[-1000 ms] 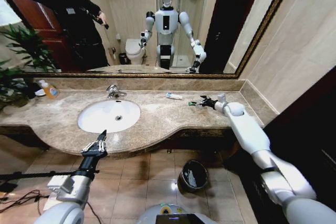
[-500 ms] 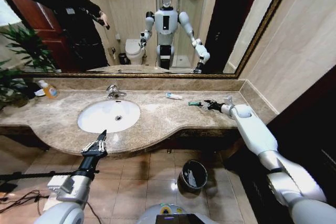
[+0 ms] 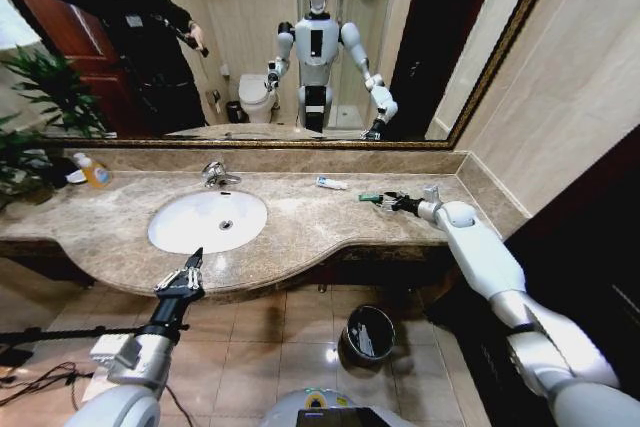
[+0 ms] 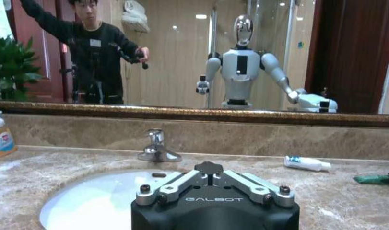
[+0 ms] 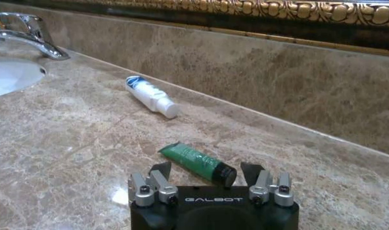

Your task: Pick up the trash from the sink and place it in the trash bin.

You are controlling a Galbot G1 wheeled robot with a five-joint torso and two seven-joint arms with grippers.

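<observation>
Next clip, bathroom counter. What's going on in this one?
The robot is clearing litter off a marble counter. Its right tool is open, low over the counter, its fingers either side of the dark capped end of a green tube lying there, not yet gripped. A white-and-blue tube lies farther along, toward the sink. The left tool hangs at the counter's front edge by the sink, holding nothing. The trash bin stands on the floor below.
</observation>
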